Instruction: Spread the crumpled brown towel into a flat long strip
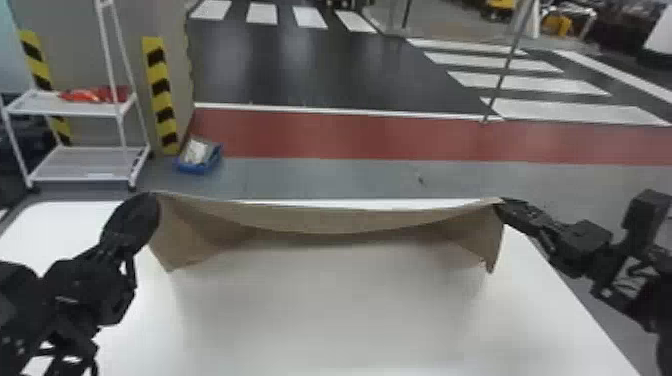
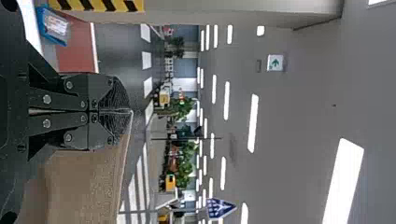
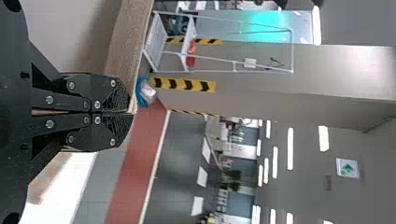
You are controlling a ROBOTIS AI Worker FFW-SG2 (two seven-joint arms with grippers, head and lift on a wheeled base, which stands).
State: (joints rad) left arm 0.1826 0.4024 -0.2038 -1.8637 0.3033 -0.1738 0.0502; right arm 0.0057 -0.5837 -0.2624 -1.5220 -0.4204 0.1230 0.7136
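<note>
Nearest me: bare white table (image 1: 350, 320), running from six o'clock up toward the middle. Both arms come in over it, left from eight o'clock, right from four.

Left gripper (image 2: 127, 111) sits around nine o'clock, fingers pressed together on one upper corner of the brown towel (image 1: 340, 220). Right gripper (image 3: 128, 112), around three o'clock, same deal: closed, pinching the other upper corner. Towel spans between them, over the table's far part, top edge sagging in the middle, sides hanging down in folds. Can't tell if its lower edge touches the table.

Step in hand, my call: towel opened out and held up by two corners, laying down still to do. Next I need to ease the grippers apart a touch to take out the sag, then lower both evenly and lay it flat, lower edge first. Pull too hard and a corner may slip.

Farther off: blue box (image 1: 199, 159) on the floor, ten o'clock; white cart (image 1: 75, 107), between nine and ten; crosswalk stripes (image 1: 570, 110), one to two.
</note>
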